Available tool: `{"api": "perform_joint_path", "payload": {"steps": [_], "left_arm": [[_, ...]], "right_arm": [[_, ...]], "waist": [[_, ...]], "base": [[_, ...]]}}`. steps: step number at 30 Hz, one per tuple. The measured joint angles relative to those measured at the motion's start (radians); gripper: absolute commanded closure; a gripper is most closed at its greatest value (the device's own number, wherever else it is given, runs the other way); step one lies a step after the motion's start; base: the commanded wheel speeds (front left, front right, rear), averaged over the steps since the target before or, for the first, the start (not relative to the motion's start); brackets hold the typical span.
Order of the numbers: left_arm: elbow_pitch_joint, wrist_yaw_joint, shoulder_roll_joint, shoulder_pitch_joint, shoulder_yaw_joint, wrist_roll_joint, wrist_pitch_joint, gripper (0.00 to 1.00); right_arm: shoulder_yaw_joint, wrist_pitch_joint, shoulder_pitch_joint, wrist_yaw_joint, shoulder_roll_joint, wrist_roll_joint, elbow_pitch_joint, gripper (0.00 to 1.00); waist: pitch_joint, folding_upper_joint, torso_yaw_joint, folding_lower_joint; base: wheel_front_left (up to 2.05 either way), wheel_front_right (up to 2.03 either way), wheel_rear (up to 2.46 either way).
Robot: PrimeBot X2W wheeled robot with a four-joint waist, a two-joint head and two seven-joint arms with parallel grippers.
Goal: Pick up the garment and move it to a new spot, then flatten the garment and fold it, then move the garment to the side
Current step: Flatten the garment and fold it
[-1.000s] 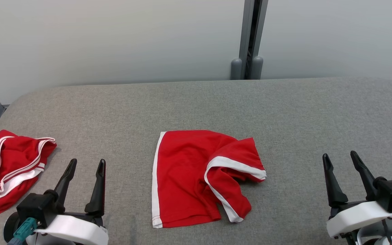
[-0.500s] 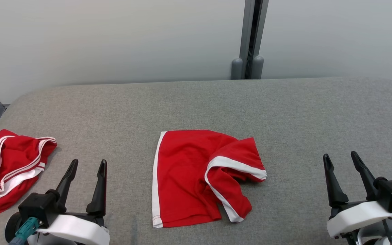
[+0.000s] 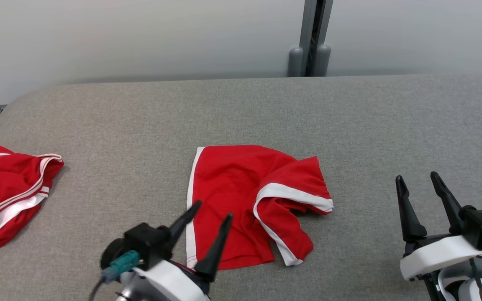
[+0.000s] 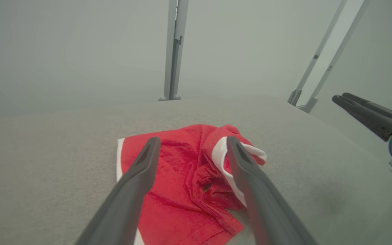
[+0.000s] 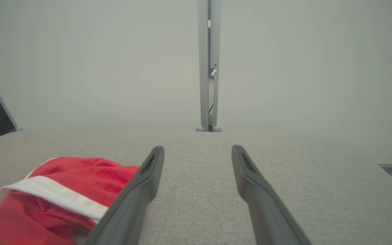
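Left gripper (image 3: 214, 209), fingers spread, aims at the garment (image 3: 232, 188) near its left hem, probably for pickup; right gripper (image 3: 416, 175), fingers spread, stands clear.

The garment (image 3: 232, 179) lay before me in the middle of the grey bench (image 3: 349, 121). It was red cloth with white trim. Its left part was spread fairly flat, with a white band running straight down the left edge. Its right part was rumpled and folded over itself, a white-edged hem curling across it.
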Motion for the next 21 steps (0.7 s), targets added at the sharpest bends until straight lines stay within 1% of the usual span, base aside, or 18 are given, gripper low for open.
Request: {"api": "perform_joint_path", "payload": {"steps": [3, 4, 8, 13, 17, 21], "left_arm": [[0.027, -0.051, -0.029, -0.023, -0.080, -0.010, 0.043, 0.00], [0.057, -0.083, -0.047, -0.036, -0.129, -0.010, 0.068, 0.00], [0.140, -0.123, -0.080, -0.064, -0.210, -0.016, 0.106, 0.00], [0.268, -0.145, -0.108, -0.124, -0.263, -0.026, 0.109, 0.00], [0.352, -0.153, -0.122, -0.169, -0.279, -0.036, 0.095, 0.00], [0.407, -0.157, -0.137, -0.201, -0.286, -0.077, 0.078, 0.00]], "right_arm": [[0.004, 0.000, -0.011, 0.000, 0.000, 0.000, -0.002, 0.00], [0.009, 0.000, -0.020, 0.000, 0.000, 0.000, -0.002, 0.00], [0.025, -0.001, -0.041, 0.000, 0.000, 0.000, 0.002, 0.00], [0.028, -0.003, -0.065, 0.000, 0.000, 0.002, 0.007, 0.00], [0.027, -0.011, -0.078, 0.000, 0.000, 0.003, 0.012, 0.00], [0.025, -0.019, -0.086, 0.000, 0.000, 0.003, 0.016, 0.00]], "waist": [[0.026, 0.0000, -0.002, 0.0000], [0.042, 0.0000, -0.005, 0.0000], [0.073, 0.0000, -0.019, 0.0000], [0.111, 0.0000, -0.047, 0.0000], [0.139, 0.0000, -0.070, 0.0000], [0.162, 0.0000, -0.089, 0.0000]], "base": [[0.00, 0.00, 0.00], [0.00, 0.00, 0.00], [0.00, 0.00, 0.00], [0.00, 0.00, 0.00], [0.00, 0.00, 0.00], [0.00, 0.00, 0.00]]}}
